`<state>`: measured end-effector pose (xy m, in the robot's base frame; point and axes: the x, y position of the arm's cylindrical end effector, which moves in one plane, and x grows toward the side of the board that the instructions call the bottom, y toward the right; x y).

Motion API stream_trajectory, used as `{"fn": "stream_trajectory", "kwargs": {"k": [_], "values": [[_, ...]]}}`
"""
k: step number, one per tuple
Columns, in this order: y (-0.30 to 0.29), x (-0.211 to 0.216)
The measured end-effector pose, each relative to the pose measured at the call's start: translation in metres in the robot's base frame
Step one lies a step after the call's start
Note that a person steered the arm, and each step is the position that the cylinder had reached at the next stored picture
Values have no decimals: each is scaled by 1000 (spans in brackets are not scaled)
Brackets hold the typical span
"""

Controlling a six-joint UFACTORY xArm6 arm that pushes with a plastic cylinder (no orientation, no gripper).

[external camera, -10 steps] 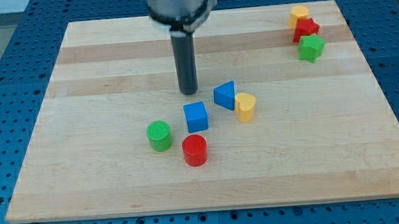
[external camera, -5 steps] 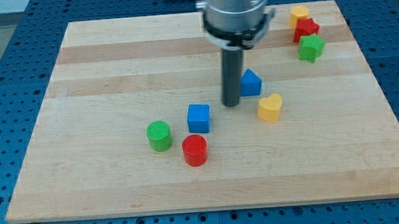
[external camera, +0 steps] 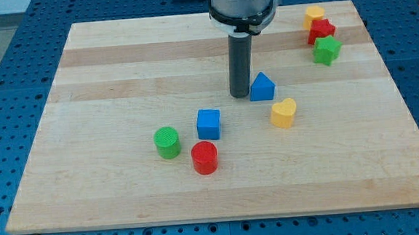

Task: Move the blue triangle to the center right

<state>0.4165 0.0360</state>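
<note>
The blue triangle (external camera: pixel 262 87) sits on the wooden board (external camera: pixel 91 81), a little right of the board's middle. My tip (external camera: pixel 239 95) stands just to the triangle's left, touching or almost touching its left side. The rod rises straight up from there to the arm's grey end at the view's top. A yellow heart (external camera: pixel 283 113) lies just below and right of the triangle, apart from it.
A blue cube (external camera: pixel 208 123), a green cylinder (external camera: pixel 167 143) and a red cylinder (external camera: pixel 205 158) lie below and left of my tip. At the top right corner sit a yellow block (external camera: pixel 314 13), a red star (external camera: pixel 321 30) and a green star (external camera: pixel 327 50).
My tip swept right from the board's middle, pushing the blue triangle and the yellow heart to the right. In the last half second the tip drew back slightly toward the board's far side; the triangle stayed put.
</note>
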Motion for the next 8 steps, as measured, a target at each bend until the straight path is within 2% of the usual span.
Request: {"fn": "stream_trajectory", "kwargs": {"k": [1,4,5,7,8], "values": [[5,0],[76,0],[117,-1],[86,29],[137,44]]}}
